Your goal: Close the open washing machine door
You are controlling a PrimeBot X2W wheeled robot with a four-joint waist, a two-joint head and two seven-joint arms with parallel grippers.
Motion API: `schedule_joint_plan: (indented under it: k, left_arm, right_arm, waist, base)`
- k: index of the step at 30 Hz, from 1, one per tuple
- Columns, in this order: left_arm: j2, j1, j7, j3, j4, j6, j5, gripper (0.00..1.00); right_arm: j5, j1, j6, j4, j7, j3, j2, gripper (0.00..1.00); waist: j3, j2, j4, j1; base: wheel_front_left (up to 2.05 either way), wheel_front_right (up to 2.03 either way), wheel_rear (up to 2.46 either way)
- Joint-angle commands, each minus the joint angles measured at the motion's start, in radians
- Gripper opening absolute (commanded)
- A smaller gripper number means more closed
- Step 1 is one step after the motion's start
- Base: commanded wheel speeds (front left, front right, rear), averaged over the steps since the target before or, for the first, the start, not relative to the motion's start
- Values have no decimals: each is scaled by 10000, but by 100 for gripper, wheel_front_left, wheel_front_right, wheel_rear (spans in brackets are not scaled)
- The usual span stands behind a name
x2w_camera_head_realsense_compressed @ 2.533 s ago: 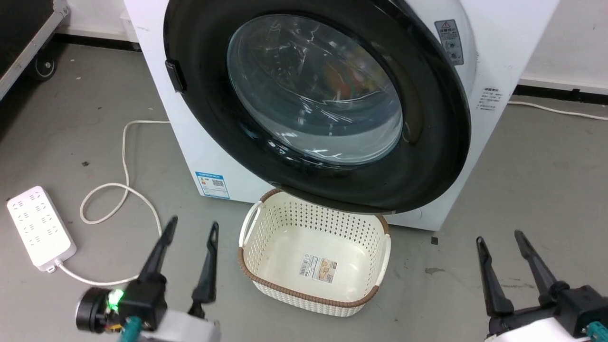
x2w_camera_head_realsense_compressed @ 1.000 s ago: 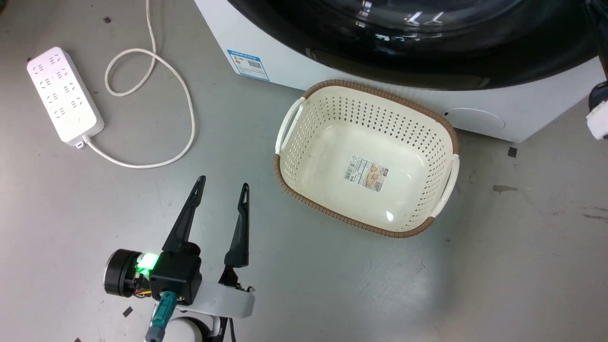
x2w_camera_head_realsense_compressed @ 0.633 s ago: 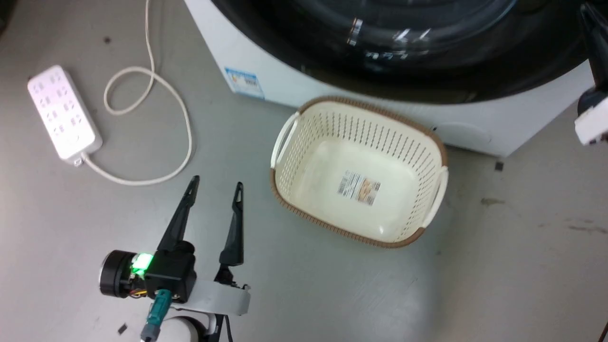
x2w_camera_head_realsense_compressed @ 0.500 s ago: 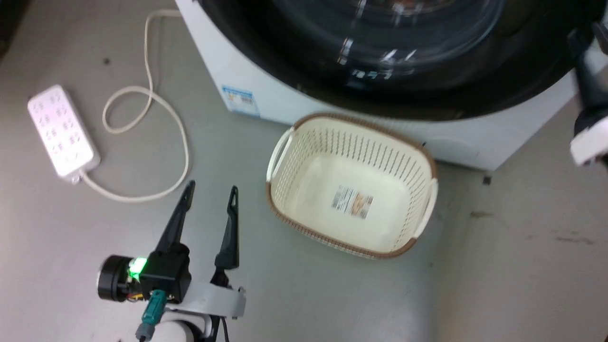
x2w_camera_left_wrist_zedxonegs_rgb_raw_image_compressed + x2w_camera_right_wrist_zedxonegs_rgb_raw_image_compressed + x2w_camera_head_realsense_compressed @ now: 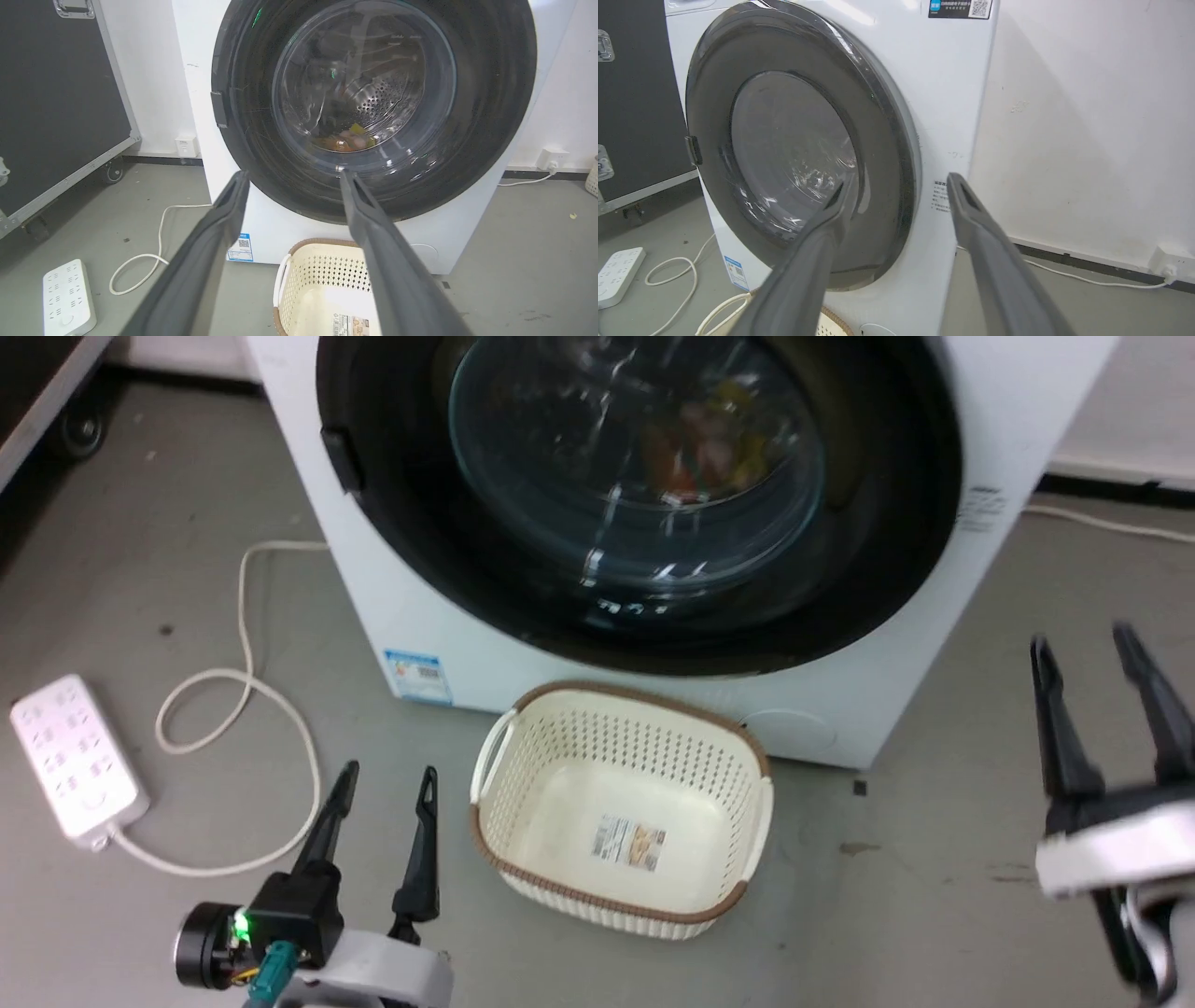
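1. Where the washing machine stands at 12 o'clock in the head view, the washing machine door lies flat against its white front. The glossy black rim is flush with the front as far as it shows.
2. In the right wrist view the door likewise sits against the machine, with a small dark catch at 9 o'clock on the rim.
3. Through the clear bowl window, the left wrist view shows the perforated steel drum and some coloured items lying low inside it.
4. The left gripper hovers at 7 o'clock in the head view, above the grey floor. Its jaws are spread with nothing between them, well apart from the door.
5. The right gripper is at 4 o'clock and blurred. Its fingers are parted, holding nothing and clear of the machine.
6. In its own wrist view the right gripper points towards the 3 o'clock edge of the door.
7. A cream perforated basket stands on the floor at 6 o'clock from the door, just in front of the machine's base, with a paper label on its bottom.
8. A blue label is stuck at 7 o'clock below the door.
9. A white power strip lies at 8 o'clock in the head view, and its pale cable loops towards the machine.
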Motion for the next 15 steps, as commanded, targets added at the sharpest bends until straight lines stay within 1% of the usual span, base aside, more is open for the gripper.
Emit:
schedule_joint_plan:
  k: [1,2,3,4,5,7,15]
  left_arm:
    - [26,106,-55,11,20,-25,42,100]
    - [27,161,-55,2,85,-80,52,100]
    - [27,161,-55,2,85,-80,52,100]
    - [40,277,-55,-2,205,-122,59,100]
    - [40,277,-55,-2,205,-122,59,100]
    - [102,509,-55,-37,291,-173,137,100]
    - [94,518,-55,-145,432,-140,293,100]
  right_arm:
    - [-34,159,-7,-46,-41,-31,61,100]
    - [-365,759,-7,-493,-42,-412,451,100]
    - [-365,759,-7,-493,-42,-412,451,100]
    - [-659,1368,-7,-856,-42,-673,862,100]
    - [-659,1368,-7,-856,-42,-673,862,100]
    - [-850,2339,-7,-1256,-18,-810,1365,100]
    - [-1242,3519,-7,-1209,-6,-653,1671,100]
  waist:
    - [-176,0,-160,3]
    - [-254,0,-198,3]
    - [-254,0,-198,3]
    - [-440,0,-250,3]
    - [-440,0,-250,3]
    - [-649,0,-317,3]
    - [-757,0,-394,3]
  base:
    - [0,0,0]
    - [0,0,0]
    - [0,0,0]
    - [0,0,0]
    - [0,0,0]
    - [0,0,0]
    - [0,0,0]
